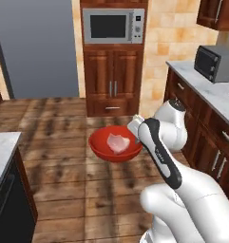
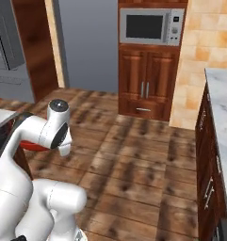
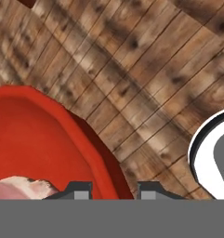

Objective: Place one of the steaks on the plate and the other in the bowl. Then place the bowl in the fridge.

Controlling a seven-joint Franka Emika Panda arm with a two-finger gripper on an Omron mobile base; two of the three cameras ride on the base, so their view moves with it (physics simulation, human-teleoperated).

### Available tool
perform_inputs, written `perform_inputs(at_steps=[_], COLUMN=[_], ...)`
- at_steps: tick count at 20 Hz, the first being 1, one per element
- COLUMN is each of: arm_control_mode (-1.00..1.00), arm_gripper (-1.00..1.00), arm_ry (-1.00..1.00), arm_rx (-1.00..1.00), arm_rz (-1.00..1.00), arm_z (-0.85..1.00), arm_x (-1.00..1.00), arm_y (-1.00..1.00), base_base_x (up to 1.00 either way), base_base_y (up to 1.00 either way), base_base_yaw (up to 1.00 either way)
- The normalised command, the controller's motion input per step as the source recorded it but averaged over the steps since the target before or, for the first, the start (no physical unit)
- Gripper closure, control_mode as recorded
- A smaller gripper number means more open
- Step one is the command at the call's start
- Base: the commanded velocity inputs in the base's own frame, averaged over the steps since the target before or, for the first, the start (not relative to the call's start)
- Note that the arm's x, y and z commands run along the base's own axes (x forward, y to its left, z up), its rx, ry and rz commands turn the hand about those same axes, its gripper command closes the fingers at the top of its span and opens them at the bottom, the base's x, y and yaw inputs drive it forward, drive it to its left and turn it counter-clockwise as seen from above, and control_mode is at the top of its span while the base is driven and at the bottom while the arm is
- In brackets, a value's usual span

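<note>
Fingers (image 3: 112, 191) were closed on the right rim of the red bowl (image 1: 102, 148), held above the wooden floor (image 1: 63, 180) with the pale steak (image 1: 117, 142) inside, while the grey fridge (image 1: 37, 47) stood far to the left.

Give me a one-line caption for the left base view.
Gripper shut on red bowl holding pale steak, carried above the wooden floor.

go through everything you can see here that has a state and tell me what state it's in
red bowl: held up over the wood floor, gripped at its rim
pale pink steak: lying inside the bowl
end effector: shut on the bowl's rim
microwave: door closed
cabinet doors under the microwave: closed
</note>
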Motion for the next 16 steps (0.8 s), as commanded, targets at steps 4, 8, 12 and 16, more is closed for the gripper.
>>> perform_inputs(at_steps=[4,8,12,16], arm_control_mode=[1.00,1.00,1.00,1.00], arm_gripper=[1.00,1.00,1.00,1.00], arm_ry=[0.00,0.00,0.00,0.00], arm_rx=[0.00,0.00,0.00,0.00], arm_rz=[0.00,0.00,0.00,0.00], arm_z=[0.00,0.00,0.00,0.00], arm_x=[0.00,0.00,0.00,0.00], arm_y=[0.00,0.00,0.00,0.00], base_base_x=[1.00,1.00,1.00,1.00], base_base_y=[0.00,0.07,0.06,0.09], base_base_yaw=[0.00,0.00,0.00,0.01])
